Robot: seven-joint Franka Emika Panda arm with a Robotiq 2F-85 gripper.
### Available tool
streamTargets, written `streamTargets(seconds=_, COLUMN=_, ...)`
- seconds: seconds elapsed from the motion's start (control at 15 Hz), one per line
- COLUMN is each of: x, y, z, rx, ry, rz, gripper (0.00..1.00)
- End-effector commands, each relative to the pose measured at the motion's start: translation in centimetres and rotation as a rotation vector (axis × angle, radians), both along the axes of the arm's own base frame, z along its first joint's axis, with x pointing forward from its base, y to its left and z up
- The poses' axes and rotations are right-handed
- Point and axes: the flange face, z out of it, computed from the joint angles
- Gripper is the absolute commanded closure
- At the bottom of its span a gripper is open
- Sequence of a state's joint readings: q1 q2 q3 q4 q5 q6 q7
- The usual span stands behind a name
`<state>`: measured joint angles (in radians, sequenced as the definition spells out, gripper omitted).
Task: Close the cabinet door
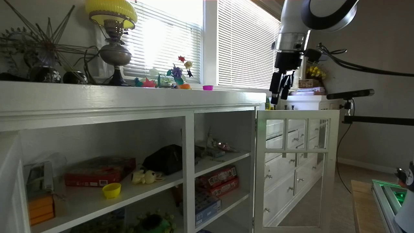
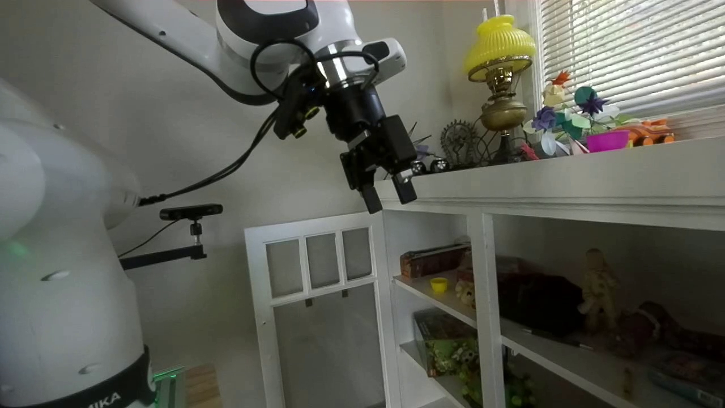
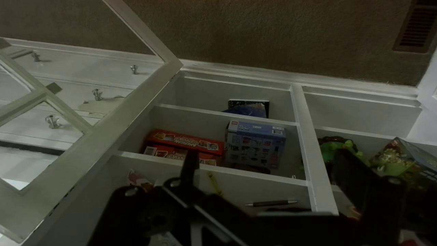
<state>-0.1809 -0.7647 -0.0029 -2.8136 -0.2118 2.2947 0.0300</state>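
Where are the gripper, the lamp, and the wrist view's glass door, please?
Gripper [image 2: 388, 197], in an exterior view: midway between its fingertips.
Lamp [image 1: 115, 54], in an exterior view: its rounded metal body.
Glass door [image 3: 99, 140], in the wrist view: its white frame.

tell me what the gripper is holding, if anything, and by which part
Nothing is held: the gripper is open, its jaws apart and empty.

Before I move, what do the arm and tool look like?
The arm is white and rounded, with black trim, a silver collar and "MIKA" visible on a black band. The tool is black, angular, two-fingered. Black cables run outside the arm.
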Motion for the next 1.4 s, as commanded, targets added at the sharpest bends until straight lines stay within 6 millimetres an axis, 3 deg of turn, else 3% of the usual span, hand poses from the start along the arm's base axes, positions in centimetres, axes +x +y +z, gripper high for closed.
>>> streamTargets(seconds=0.0, x=0.0, y=0.0, z=0.0, rx=0.0, ry=0.001, rz=0.0, gripper=0.0)
streamTargets(seconds=0.27, x=0.0, y=0.0, z=0.0, rx=0.0, ry=0.001, rz=0.0, gripper=0.0)
streamTargets(seconds=0.47, x=-0.7, y=-1.6, z=1.3, rx=-0.021, ry=0.005, rz=0.015, gripper=0.0)
streamTargets(seconds=0.87, x=-4.3, y=-7.4, z=4.0, rx=-0.121, ry=0.098, rz=0.042, gripper=0.0)
streamTargets(seconds=0.93, x=-2.5, y=-5.7, z=2.9, rx=-0.08, ry=0.083, rz=0.021, gripper=0.0)
streamTargets(seconds=1.0, x=-2.9, y=-6.4, z=3.1, rx=-0.078, ry=0.081, rz=0.013, gripper=0.0)
streamTargets(seconds=1.33, x=-2.5, y=-5.8, z=2.9, rx=-0.079, ry=0.086, rz=0.027, gripper=0.0)
